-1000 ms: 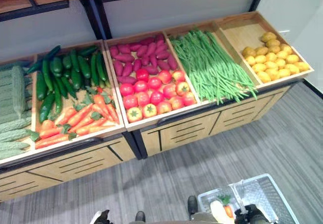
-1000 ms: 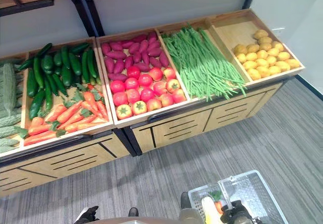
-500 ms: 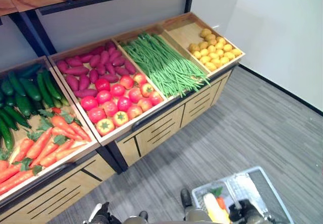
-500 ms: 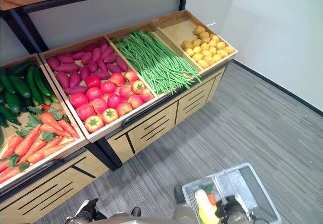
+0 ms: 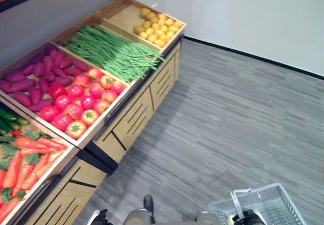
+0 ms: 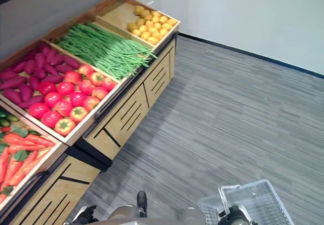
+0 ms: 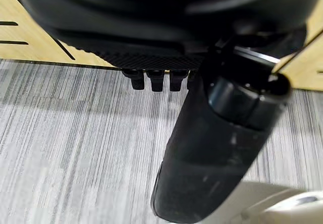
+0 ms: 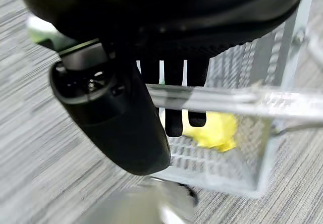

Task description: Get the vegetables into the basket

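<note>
Basket (image 6: 255, 204) w/ yellow veg (image 8: 214, 130) gripped at handle by right hand (image 8: 171, 90); view swung right off stand (image 5: 126, 118), departure judged; left hand (image 7: 159, 77) open, empty.

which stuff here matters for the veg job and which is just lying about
Job: basket, right hand on its handle, yellow piece inside, carrots, tomatoes, sweet potatoes, green beans.
Lying about: wooden stand, idle left hand, grey floor.

Glossy black right hand (image 8: 151, 42) (stubby rounded thumb), slim ribbed fingers (image 8: 174, 108)
</note>
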Tool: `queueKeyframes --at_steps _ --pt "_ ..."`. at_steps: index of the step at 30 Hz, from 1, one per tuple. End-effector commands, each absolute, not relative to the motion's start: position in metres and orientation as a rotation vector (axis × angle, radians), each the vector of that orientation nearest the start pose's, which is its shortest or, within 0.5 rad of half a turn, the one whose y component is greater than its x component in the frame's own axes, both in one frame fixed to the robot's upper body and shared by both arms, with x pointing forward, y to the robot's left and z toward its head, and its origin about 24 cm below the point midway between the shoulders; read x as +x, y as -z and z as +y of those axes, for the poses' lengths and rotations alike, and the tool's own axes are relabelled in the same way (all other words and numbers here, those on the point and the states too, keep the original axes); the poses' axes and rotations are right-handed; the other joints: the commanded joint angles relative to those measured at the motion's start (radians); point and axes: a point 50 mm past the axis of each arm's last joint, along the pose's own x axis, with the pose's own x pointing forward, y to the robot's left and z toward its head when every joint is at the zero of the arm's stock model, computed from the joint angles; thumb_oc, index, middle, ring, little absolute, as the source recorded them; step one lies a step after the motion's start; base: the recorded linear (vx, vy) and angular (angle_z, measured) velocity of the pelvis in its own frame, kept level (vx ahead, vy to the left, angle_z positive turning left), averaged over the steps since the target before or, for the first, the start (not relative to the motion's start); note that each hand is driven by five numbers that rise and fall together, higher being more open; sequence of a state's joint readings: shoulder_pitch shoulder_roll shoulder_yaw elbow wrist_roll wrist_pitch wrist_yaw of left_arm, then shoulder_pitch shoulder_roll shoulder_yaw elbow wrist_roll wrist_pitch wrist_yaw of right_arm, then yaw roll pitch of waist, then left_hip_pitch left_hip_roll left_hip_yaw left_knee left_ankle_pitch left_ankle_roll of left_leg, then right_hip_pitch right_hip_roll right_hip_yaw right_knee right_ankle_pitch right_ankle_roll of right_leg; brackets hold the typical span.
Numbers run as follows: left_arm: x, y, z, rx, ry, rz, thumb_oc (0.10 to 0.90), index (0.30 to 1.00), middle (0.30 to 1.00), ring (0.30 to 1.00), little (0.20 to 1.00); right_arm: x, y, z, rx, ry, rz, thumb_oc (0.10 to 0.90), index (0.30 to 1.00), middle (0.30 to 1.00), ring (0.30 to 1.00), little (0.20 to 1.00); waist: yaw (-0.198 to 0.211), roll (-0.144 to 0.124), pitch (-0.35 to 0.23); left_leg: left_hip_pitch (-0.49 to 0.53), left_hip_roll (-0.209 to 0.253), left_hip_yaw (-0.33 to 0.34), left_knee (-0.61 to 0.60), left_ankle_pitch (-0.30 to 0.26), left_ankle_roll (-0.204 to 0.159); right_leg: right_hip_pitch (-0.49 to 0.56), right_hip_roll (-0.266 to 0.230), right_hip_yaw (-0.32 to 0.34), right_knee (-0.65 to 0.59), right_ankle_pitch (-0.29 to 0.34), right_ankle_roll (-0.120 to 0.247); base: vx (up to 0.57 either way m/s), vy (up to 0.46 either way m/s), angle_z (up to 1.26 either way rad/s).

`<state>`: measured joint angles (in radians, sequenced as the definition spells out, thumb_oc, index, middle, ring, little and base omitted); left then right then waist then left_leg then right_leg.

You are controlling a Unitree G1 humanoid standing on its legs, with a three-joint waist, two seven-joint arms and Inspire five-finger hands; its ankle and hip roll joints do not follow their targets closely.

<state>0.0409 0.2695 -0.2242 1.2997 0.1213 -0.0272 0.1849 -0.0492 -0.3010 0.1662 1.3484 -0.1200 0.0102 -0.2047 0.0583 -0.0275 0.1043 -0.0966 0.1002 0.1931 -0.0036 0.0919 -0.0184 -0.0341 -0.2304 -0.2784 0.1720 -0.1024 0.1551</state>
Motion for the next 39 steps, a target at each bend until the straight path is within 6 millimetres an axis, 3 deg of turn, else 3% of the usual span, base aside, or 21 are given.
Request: queueKeyframes --at_steps 1,7,11,12,13,14,16,17,21,23,24,25,27,32,39 --pt "0.087 0.155 0.260 0.615 -0.089 1.199 0.900 1.000 1.000 1.000 1.000 0.120 0.140 -0.280 -0.656 0.178 1.134 0.400 0.300 0.300 0.300 0.300 -0.004 -0.032 0.016 0.003 -0.031 -0.064 0.085 -0.118 -0.002 0.000 -0.001 0.027 -0.078 0.135 0.002 0.04 -0.303 -0.49" --pt "0.090 0.156 0.253 0.562 -0.101 1.195 0.900 1.000 1.000 1.000 1.000 0.117 0.138 -0.289 -0.653 0.210 1.132 0.400 0.300 0.300 0.300 0.300 -0.039 -0.009 0.022 0.010 0.038 -0.044 0.071 -0.075 -0.054 0.006 0.067 0.060 -0.162 0.129 -0.029 0.02 -0.231 -0.30" --pt "0.095 0.156 0.249 0.540 -0.102 1.173 0.900 1.000 1.000 1.000 1.000 0.131 0.128 -0.301 -0.695 0.225 1.082 0.400 0.300 0.300 0.300 0.300 -0.048 -0.002 0.045 0.006 0.070 -0.054 0.147 -0.082 -0.077 0.026 0.104 0.087 -0.194 0.127 -0.052 0.04 -0.184 -0.25" --pt "0.097 0.156 0.247 0.536 -0.102 1.164 0.900 1.000 1.000 1.000 1.000 0.137 0.123 -0.306 -0.709 0.238 1.067 0.400 0.300 0.300 0.300 0.300 -0.038 0.001 0.054 0.005 0.063 -0.092 0.169 -0.075 -0.083 0.033 0.114 0.103 -0.199 0.127 -0.055 0.02 -0.089 -0.41" --pt "0.102 0.156 0.241 0.525 -0.090 1.143 0.900 1.000 1.000 1.000 1.000 0.150 0.114 -0.315 -0.742 0.254 1.032 0.400 0.300 0.300 0.300 0.300 -0.018 0.006 0.058 -0.014 0.016 -0.216 0.155 -0.063 -0.089 0.020 0.117 0.130 -0.197 0.128 -0.056 0.02 -0.058 -0.49" --pt "0.102 0.156 0.241 0.525 -0.089 1.143 0.900 1.000 1.000 1.000 1.000 0.150 0.114 -0.316 -0.742 0.255 1.032 0.400 0.300 0.300 0.300 0.300 -0.019 0.007 0.058 -0.014 0.016 -0.217 0.156 -0.063 -0.089 0.020 0.117 0.129 -0.197 0.128 -0.056 0.01 -0.035 -0.70" --pt "0.105 0.155 0.239 0.526 -0.085 1.126 0.900 1.000 1.000 1.000 1.000 0.164 0.104 -0.322 -0.756 0.275 0.982 0.400 0.300 0.300 0.300 0.300 0.000 0.005 0.058 -0.043 -0.033 -0.360 0.110 -0.072 -0.080 0.008 0.122 0.172 -0.195 0.131 -0.053 0.05 -0.009 -0.58" --pt "0.106 0.155 0.238 0.526 -0.080 1.123 0.900 1.000 1.000 1.000 1.000 0.171 0.099 -0.325 -0.759 0.284 0.960 0.400 0.300 0.300 0.300 0.300 0.007 0.008 0.053 -0.055 -0.044 -0.401 0.087 -0.067 -0.078 0.002 0.125 0.192 -0.194 0.130 -0.050 0.09 0.011 -0.43" --pt "0.109 0.154 0.240 0.567 -0.037 1.110 0.900 1.000 1.000 1.000 1.000 0.196 0.074 -0.344 -0.797 0.338 0.883 0.400 0.300 0.300 0.300 0.300 0.010 0.018 0.044 -0.068 -0.065 -0.399 0.080 -0.068 -0.059 -0.006 0.114 0.223 -0.197 0.138 -0.037 0.05 0.095 -0.42" --pt "0.112 0.153 0.238 0.596 0.011 1.091 0.900 1.000 1.000 1.000 1.000 0.219 0.052 -0.354 -0.811 0.387 0.817 0.400 0.300 0.300 0.300 0.300 0.019 0.022 0.054 -0.061 -0.072 -0.347 0.048 -0.072 -0.042 -0.044 0.092 0.258 -0.218 0.177 -0.021 -0.05 0.255 -0.58" --pt "0.118 0.152 0.238 0.606 0.021 1.069 0.900 1.000 1.000 1.000 1.000 0.232 0.042 -0.355 -0.816 0.393 0.780 0.522 0.470 0.470 0.470 0.470 0.022 0.021 0.063 -0.069 -0.072 -0.326 0.038 -0.069 -0.035 -0.069 0.082 0.268 -0.227 0.195 -0.014 -0.09 0.138 -0.89" --pt "0.121 0.151 0.238 0.610 0.018 1.063 0.900 1.000 1.000 1.000 1.000 0.235 0.040 -0.354 -0.802 0.396 0.773 0.900 1.000 1.000 1.000 1.000 0.022 0.018 0.067 -0.073 -0.073 -0.322 0.033 -0.067 -0.032 -0.079 0.077 0.270 -0.230 0.203 -0.012 -0.08 0.123 -0.54" --pt "0.126 0.148 0.243 0.613 0.000 1.055 0.900 1.000 1.000 1.000 1.000 0.241 0.039 -0.350 -0.779 0.367 0.772 0.900 1.000 1.000 1.000 1.000 0.027 0.007 0.077 -0.081 -0.079 -0.317 0.028 -0.063 -0.028 -0.089 0.069 0.266 -0.240 0.215 -0.008 -0.02 0.061 -0.05" --pt "0.124 0.147 0.251 0.614 -0.011 1.069 0.900 1.000 1.000 1.000 1.000 0.230 0.048 -0.352 -0.867 0.294 0.858 0.900 1.000 1.000 1.000 1.000 0.037 -0.007 0.080 -0.079 -0.086 -0.330 0.024 -0.061 -0.027 -0.080 0.060 0.249 -0.245 0.219 -0.005 0.01 0.000 0.15" --pt "0.115 0.148 0.255 0.586 -0.003 1.091 0.900 1.000 1.000 1.000 1.000 0.209 0.054 -0.365 -0.939 0.292 0.966 0.900 1.000 1.000 1.000 1.000 0.043 0.002 0.067 -0.057 -0.085 -0.347 -0.020 -0.045 -0.030 -0.062 0.060 0.224 -0.257 0.218 -0.002 0.00 -0.007 0.08"
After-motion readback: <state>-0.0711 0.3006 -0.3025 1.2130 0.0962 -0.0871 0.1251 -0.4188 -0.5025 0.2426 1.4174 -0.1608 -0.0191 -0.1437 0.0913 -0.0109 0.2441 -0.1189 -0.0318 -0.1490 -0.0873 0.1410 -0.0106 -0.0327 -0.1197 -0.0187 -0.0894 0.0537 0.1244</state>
